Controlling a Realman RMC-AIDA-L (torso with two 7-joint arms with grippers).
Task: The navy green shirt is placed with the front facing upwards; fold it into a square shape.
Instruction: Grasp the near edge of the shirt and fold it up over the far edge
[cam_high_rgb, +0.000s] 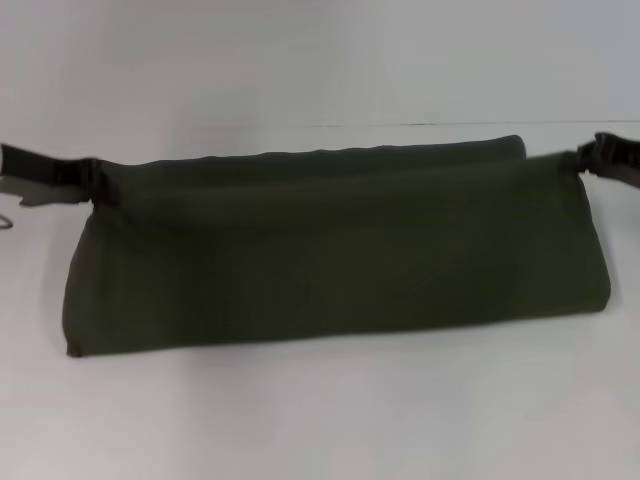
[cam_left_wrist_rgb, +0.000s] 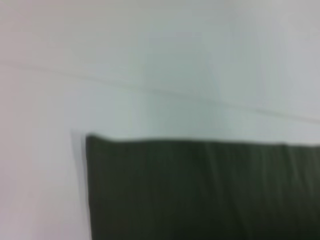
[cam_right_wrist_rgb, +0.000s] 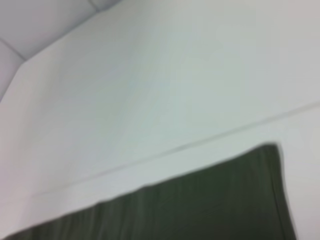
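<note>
Across the middle of the head view, I see the navy green shirt (cam_high_rgb: 330, 250) as a long folded band on the white surface (cam_high_rgb: 320, 420), its long axis running from 9 o'clock to 3 o'clock. My left gripper (cam_high_rgb: 62, 178) sits at the band's far corner toward 9 o'clock, the right gripper (cam_high_rgb: 585, 160) at the far corner toward 3 o'clock. Each set of jaws looks clamped on the cloth of its corner, with the far edge raised and rolled slightly. Both arms are equally near their own ends, so I judge the next fold turns on moving them together across the short axis, toward 12 o'clock.

In the left wrist view, the shirt (cam_left_wrist_rgb: 200, 190) shows one square corner with bare surface (cam_left_wrist_rgb: 150, 60) beyond it; no jaws appear.

In the right wrist view, the shirt (cam_right_wrist_rgb: 210, 200) shows its other corner against the surface (cam_right_wrist_rgb: 150, 75); again no jaws appear, so the grip reading rests on the head view alone.
</note>
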